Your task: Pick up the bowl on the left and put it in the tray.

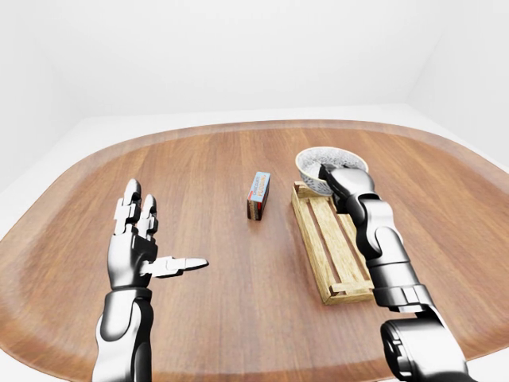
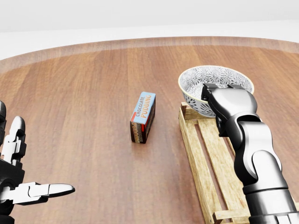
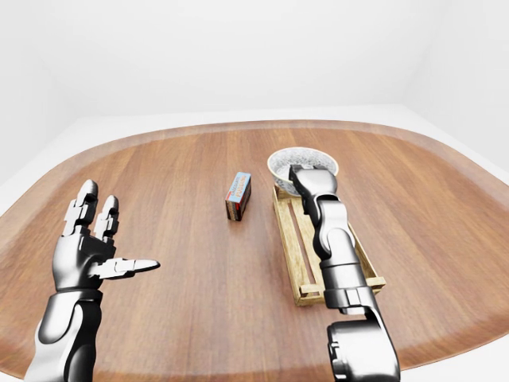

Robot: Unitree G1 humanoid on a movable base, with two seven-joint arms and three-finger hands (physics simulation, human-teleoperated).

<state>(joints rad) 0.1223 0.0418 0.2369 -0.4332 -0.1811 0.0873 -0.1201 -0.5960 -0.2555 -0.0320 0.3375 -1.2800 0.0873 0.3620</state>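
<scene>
A white bowl with a grey pattern sits tilted at the top end of the wooden slatted tray, right of centre in the head view. My right hand is shut on the bowl's near rim, fingers over the edge and into the bowl. Whether the bowl rests on the tray's end or hangs just above it cannot be told. My left hand is open at the left, fingers up above the table, holding nothing and far from the bowl.
A chocolate pudding box stands on its long edge left of the tray, near the middle of the round wooden table. White floor and walls surround the table.
</scene>
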